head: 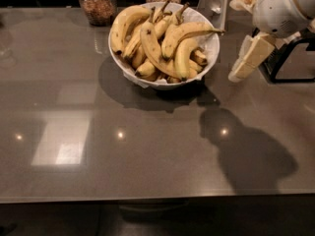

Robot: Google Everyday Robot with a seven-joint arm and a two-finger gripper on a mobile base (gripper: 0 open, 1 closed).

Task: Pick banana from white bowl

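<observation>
While the gripper hangs just right of the white bowl, the pick looks risky
The banana lies atop the crowded pile, stem toward the gripper, which is fully open; a descent might snag neighbouring bananas or clip the rim

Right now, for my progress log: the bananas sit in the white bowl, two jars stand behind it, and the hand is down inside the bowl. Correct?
No. The camera view shows the hand beside the white bowl, over the table, not inside it and apart from the banana. The bananas do sit in the bowl, with two jars behind it.
</observation>
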